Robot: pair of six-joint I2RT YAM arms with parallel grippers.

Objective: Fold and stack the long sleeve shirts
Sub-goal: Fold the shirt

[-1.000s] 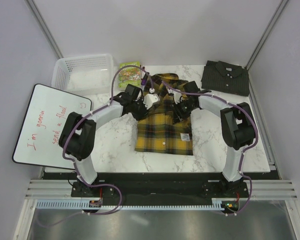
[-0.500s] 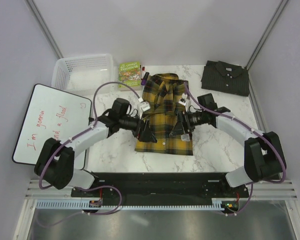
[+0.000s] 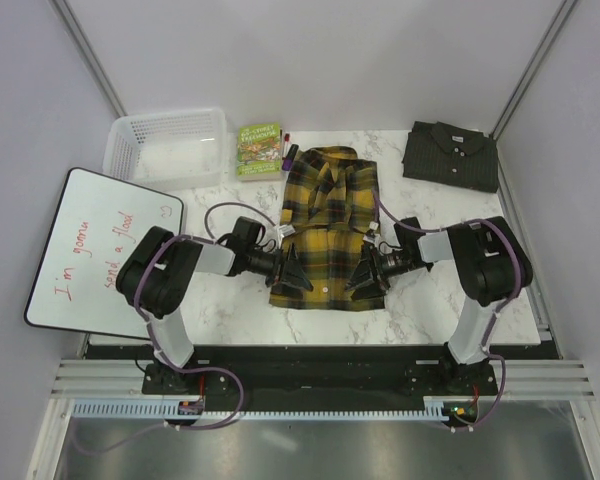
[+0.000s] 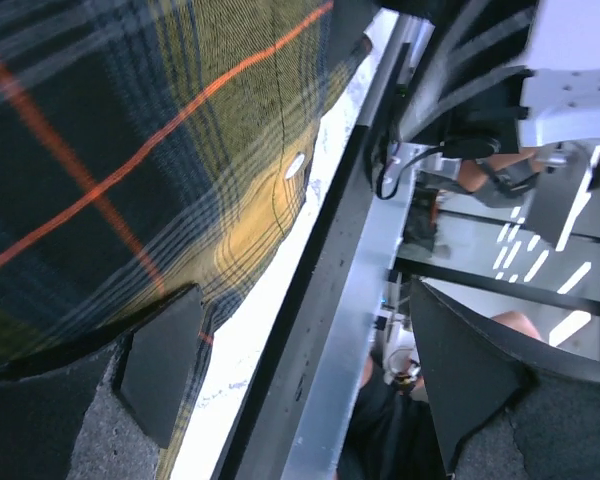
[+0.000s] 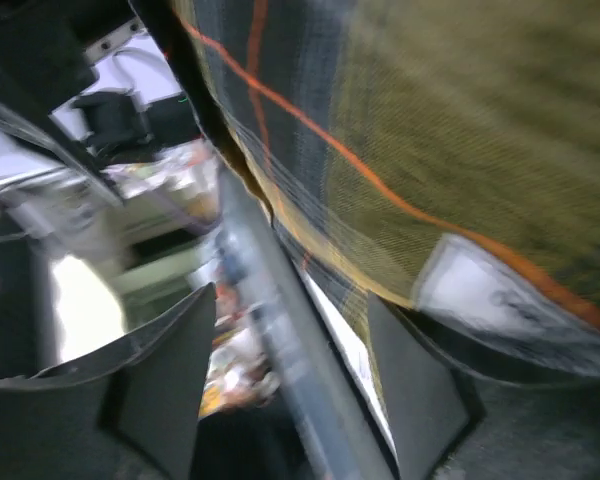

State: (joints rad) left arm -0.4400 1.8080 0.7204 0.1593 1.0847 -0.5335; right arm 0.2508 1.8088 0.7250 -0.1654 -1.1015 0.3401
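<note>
The yellow-and-black plaid long sleeve shirt [image 3: 328, 215] lies flat mid-table, collar to the back. The dark grey shirt [image 3: 450, 155] lies folded at the back right. My left gripper [image 3: 294, 274] lies low at the plaid shirt's near left corner, and my right gripper [image 3: 366, 274] at its near right corner. In the left wrist view the left gripper [image 4: 300, 330] is open, one finger [image 4: 160, 360] against the plaid hem [image 4: 130, 150]. In the right wrist view the right gripper [image 5: 290, 340] is open beside the plaid cloth [image 5: 430, 130] and its white label [image 5: 480, 290].
A white basket [image 3: 165, 145] stands at the back left, with a green book [image 3: 259, 148] beside it. A whiteboard [image 3: 95, 250] with red writing overhangs the table's left edge. The table's near edge [image 4: 280, 330] runs clear of both grippers.
Both grippers swung from the shirt's upper part down to its near corners and opened, letting go of the cloth. The plaid shirt is about as long as before.
</note>
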